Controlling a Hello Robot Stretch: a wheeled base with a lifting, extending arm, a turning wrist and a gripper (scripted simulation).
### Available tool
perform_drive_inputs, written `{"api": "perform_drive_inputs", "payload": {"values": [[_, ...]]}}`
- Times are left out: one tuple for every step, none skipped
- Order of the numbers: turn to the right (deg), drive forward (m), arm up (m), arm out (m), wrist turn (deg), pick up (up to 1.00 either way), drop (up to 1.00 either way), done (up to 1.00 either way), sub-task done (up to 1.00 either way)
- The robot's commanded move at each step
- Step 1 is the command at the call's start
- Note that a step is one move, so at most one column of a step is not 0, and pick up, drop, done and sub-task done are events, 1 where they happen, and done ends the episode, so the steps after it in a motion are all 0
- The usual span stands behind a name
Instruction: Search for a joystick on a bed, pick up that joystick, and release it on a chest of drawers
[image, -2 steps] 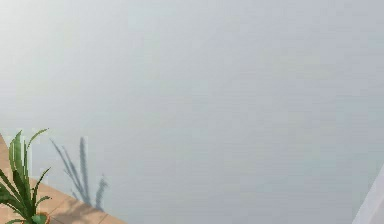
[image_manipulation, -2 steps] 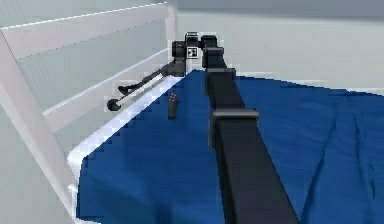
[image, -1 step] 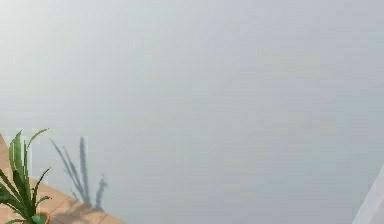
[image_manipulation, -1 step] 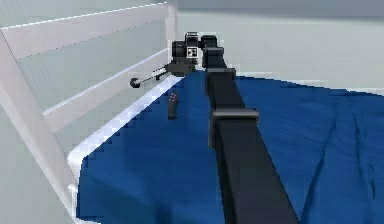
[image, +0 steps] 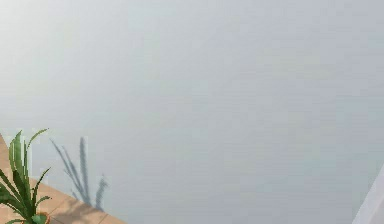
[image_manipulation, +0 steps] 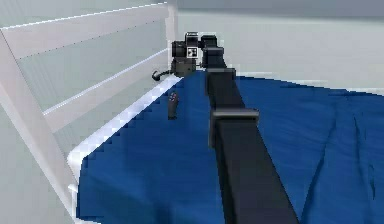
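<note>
Bed (image_manipulation: 320, 130): blue cover, with a white railed frame (image_manipulation: 60, 95) along the arm side view's left.
Small dark object (image_manipulation: 174, 105): upright on the blue cover near the frame-side edge, just left of the arm and near the gripper; too small to name for sure.
Arm (image_manipulation: 235, 130): dark bar reaching out over the bed.
Gripper (image_manipulation: 158, 73): at the arm's far end, close to the frame's rail; cannot tell the fingers' state or whether anything is held.
Plant (image: 20, 180): long green leaves, forward view's lower left, over a wooden surface (image: 75, 208), against a grey wall (image: 220, 90).
</note>
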Motion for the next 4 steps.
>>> {"api": "perform_drive_inputs", "payload": {"values": [[0.0,0.0,-0.22,0.0,0.0,0.0,0.0,0.0,0.0],[0.0,0.0,0.0,0.0,0.0,1.0,0.0,0.0,0.0],[0.0,0.0,0.1,0.0,0.0,0.0,0.0,0.0,0.0],[0.0,0.0,0.12,0.0,0.0,0.0,0.0,0.0,0.0]]}}
